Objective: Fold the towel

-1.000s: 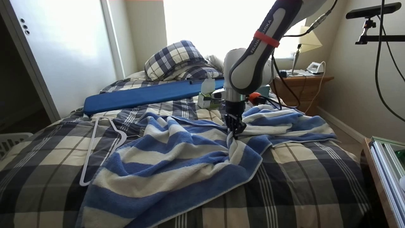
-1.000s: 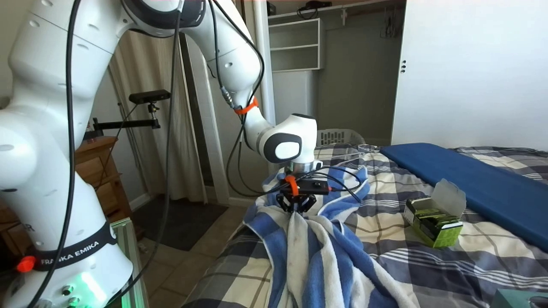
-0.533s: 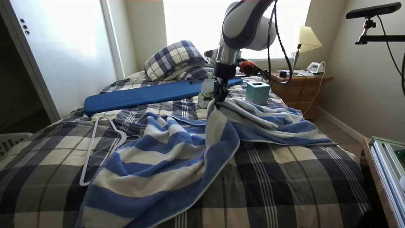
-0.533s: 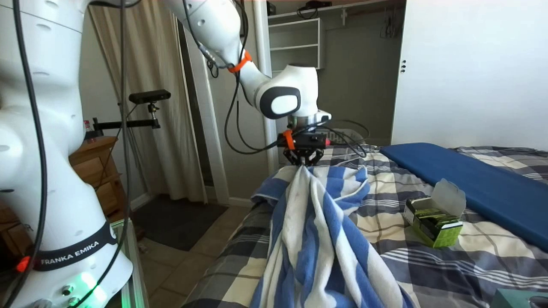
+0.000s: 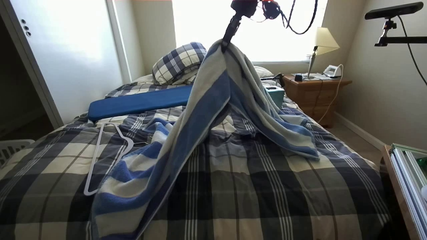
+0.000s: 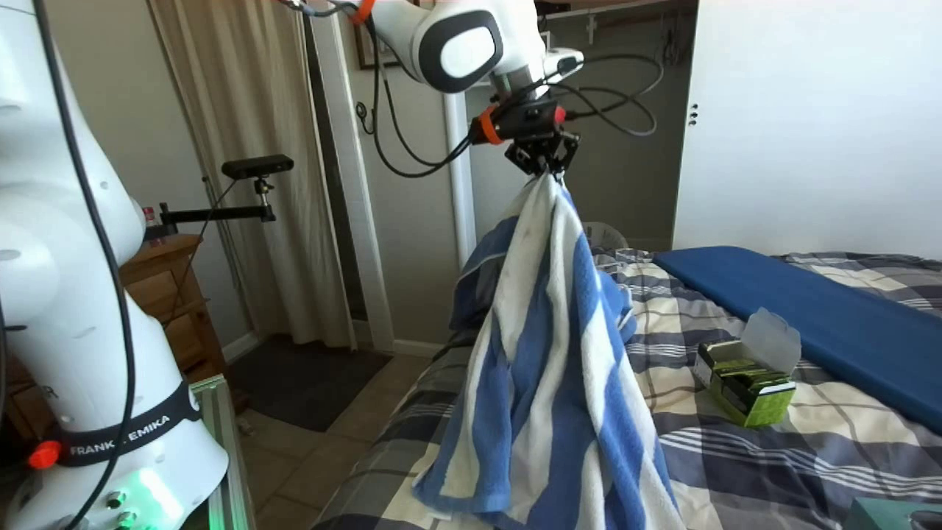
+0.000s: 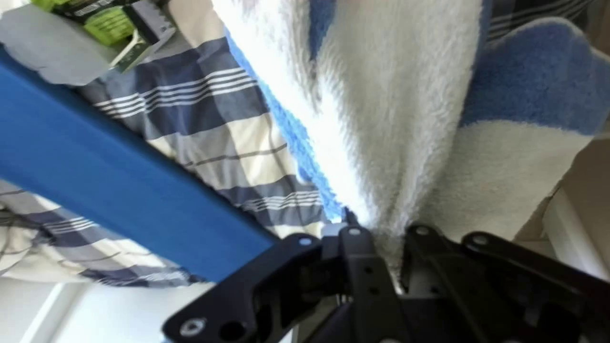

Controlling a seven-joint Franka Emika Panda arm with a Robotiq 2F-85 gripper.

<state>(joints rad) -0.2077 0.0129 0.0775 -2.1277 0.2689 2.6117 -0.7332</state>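
Observation:
The blue-and-white striped towel [image 5: 205,103] hangs from my gripper [image 5: 226,44] in a tall peak above the bed. Its two sides drape down like a tent, and its lower ends rest on the plaid bedspread. In an exterior view the towel [image 6: 548,353] hangs in long narrow folds below my gripper [image 6: 546,168]. In the wrist view my gripper [image 7: 387,233] is shut on a bunched white part of the towel [image 7: 395,105]. The pinched cloth runs up between the two black fingers. The inner layers of the towel are hidden by its folds.
A blue board [image 5: 140,103] lies across the bed behind the towel. An open green box [image 6: 747,379] stands on the plaid bedspread [image 6: 706,456]. A teal tissue box [image 5: 275,96] is behind the towel. A white hanger [image 5: 96,156] lies left of the towel.
My gripper has risen from bed level to well above the bed, lifting the held middle of the towel. The towel's ends have drawn inward, and more of the bedspread shows.

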